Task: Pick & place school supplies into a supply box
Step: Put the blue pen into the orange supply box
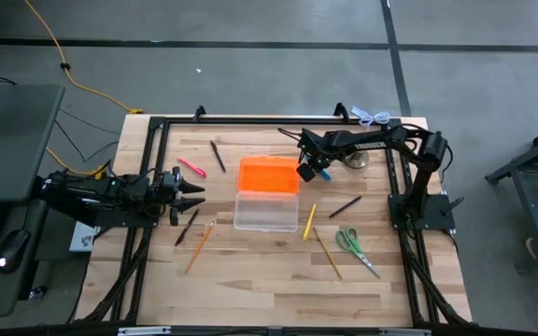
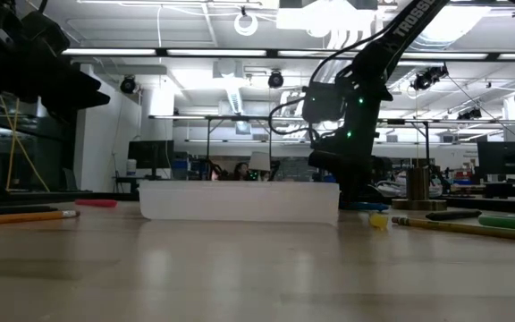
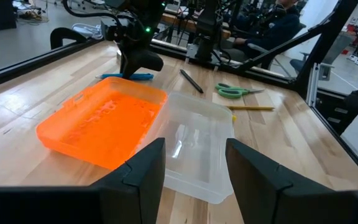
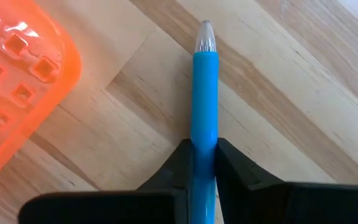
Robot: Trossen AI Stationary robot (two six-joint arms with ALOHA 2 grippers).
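The supply box, a clear tray (image 1: 266,213) with its orange lid (image 1: 269,175) lying open on its far side, sits mid-table. Just right of the lid, my right gripper (image 1: 320,174) points steeply down, shut on a blue pen (image 4: 204,93) that lies on the wood. At the table's left edge my left gripper (image 1: 194,194) waits open, its fingers (image 3: 143,168) facing the box. Loose supplies lie around: a pink pen (image 1: 191,167), two black pens (image 1: 218,156), a pencil (image 1: 200,245) at the left, and green-handled scissors (image 1: 355,247) at the right. My right gripper pinches the blue pen's barrel (image 4: 204,134) between its two fingers, one on each long side. The fingers come from above, pointing steeply down. The pen's clear-tipped end (image 4: 204,34) sticks out beyond them, and the pen lies flat on the table; the gripper hides its other end.
A silver bell-shaped object (image 1: 355,160) stands close to the right gripper on its right. A yellow marker (image 1: 310,221), a black pen (image 1: 346,206) and a yellow pencil (image 1: 327,252) lie right of the tray. A black frame (image 1: 250,119) borders the table.
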